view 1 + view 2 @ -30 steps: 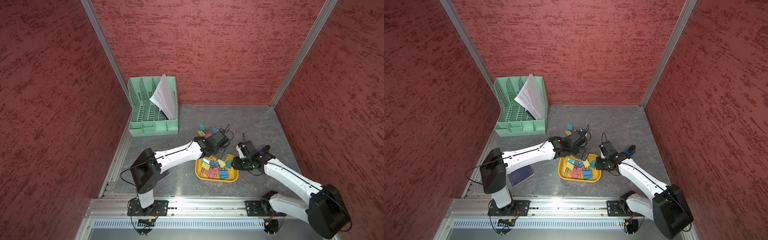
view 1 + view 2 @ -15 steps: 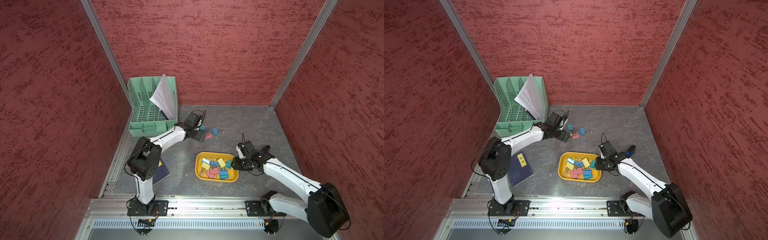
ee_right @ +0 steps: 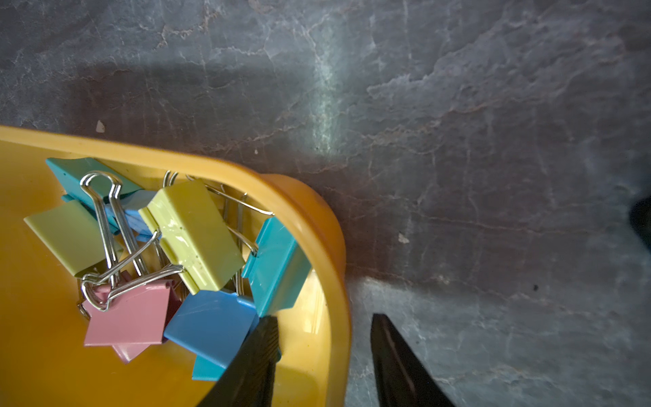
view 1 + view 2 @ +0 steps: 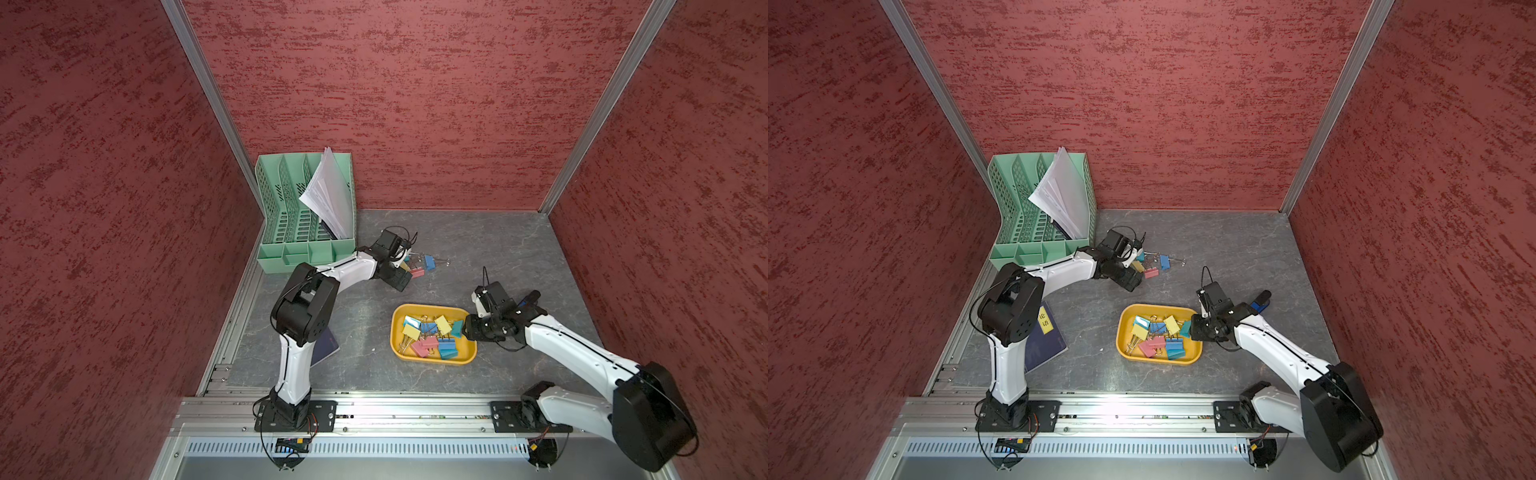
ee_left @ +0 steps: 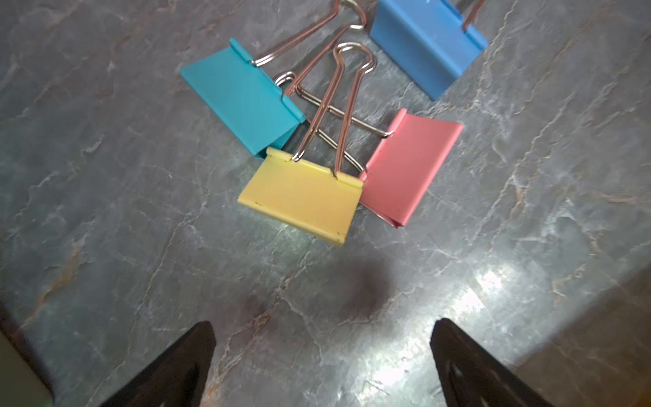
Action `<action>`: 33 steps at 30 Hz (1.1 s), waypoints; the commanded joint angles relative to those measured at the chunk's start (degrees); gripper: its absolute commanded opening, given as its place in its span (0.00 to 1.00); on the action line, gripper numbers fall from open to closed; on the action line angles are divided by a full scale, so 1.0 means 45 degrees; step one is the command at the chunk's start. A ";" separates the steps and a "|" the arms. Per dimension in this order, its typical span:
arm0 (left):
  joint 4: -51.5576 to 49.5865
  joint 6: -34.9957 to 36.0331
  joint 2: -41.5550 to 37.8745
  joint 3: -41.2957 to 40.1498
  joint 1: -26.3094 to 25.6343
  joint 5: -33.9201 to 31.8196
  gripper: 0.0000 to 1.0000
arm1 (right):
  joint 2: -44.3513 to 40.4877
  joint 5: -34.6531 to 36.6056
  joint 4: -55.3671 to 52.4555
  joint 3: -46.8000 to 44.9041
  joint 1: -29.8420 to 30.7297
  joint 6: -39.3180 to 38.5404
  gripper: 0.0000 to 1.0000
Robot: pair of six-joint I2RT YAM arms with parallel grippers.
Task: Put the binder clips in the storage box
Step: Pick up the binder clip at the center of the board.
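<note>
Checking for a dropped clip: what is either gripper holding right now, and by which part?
Nothing. The left gripper is open, empty; the right gripper straddles the storage box wall, unclamped.

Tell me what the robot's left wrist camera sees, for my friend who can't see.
A teal clip, a yellow clip, a pink clip and a blue clip lie close together on a grey table, some wire handles crossing. The open left hand hangs near the yellow clip, holding nothing.

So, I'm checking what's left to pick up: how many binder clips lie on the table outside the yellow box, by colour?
Teal clip: 1
Yellow clip: 1
Pink clip: 1
Blue clip: 1
Total: 4
</note>
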 commanded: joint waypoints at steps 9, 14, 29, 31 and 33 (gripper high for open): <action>-0.0140 0.0460 0.1168 0.1452 0.0223 0.0212 1.00 | 0.0311 -0.0016 0.0149 0.0114 0.0147 -0.0152 0.48; -0.0350 0.0550 0.1658 0.2115 0.0229 0.0298 0.99 | 0.0357 -0.0019 0.0130 0.0133 0.0143 -0.0168 0.48; -0.0358 0.0582 0.2034 0.2827 0.0230 0.0383 0.59 | 0.0395 0.0023 0.0081 0.0165 0.0147 -0.0152 0.47; -0.0074 0.0503 0.1614 0.2256 0.0228 0.0259 0.59 | 0.0375 0.0023 0.0091 0.0151 0.0146 -0.0152 0.47; 0.0283 0.0370 0.1050 0.1586 0.0225 0.0120 0.58 | 0.0375 0.0023 0.0110 0.0148 0.0137 -0.0162 0.47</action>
